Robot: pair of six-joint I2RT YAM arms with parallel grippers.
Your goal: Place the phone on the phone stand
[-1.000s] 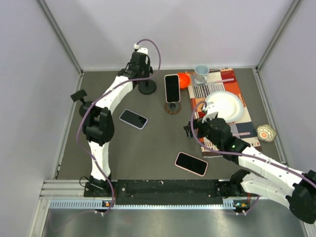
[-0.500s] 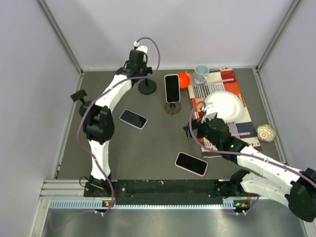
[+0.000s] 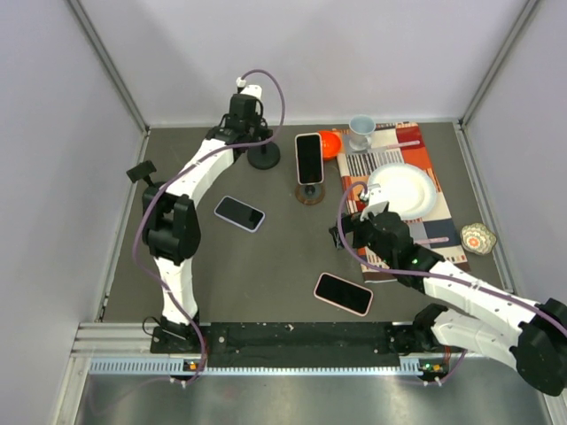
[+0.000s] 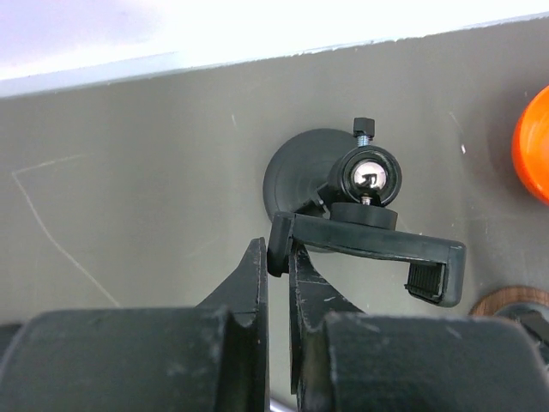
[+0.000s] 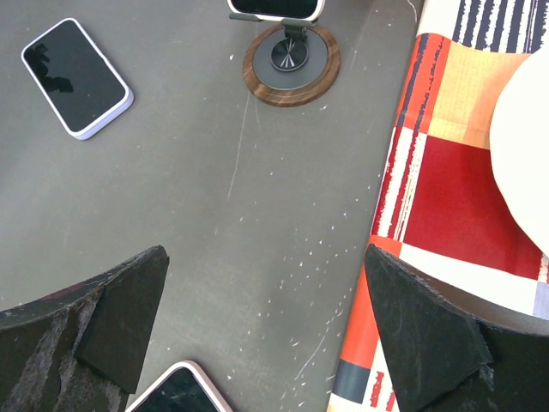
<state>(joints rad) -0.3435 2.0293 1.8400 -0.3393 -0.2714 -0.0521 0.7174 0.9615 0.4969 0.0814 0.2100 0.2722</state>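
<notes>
My left end effector (image 4: pixel 276 257) pinches the black clamp stand (image 4: pixel 369 233); orange bowl (image 4: pixel 533 142) sits right of it; right end effector (image 5: pixel 264 256) wide.

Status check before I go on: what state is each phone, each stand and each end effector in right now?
Upright phone: mounted on the wooden-base stand, screen dark.
Left phone: lying flat, screen up.
Near phone: lying flat, screen up.
Black clamp stand: upright, cradle empty.
Left end effector: shut on the Black clamp stand's cradle end.
Right end effector: open, empty.
</notes>
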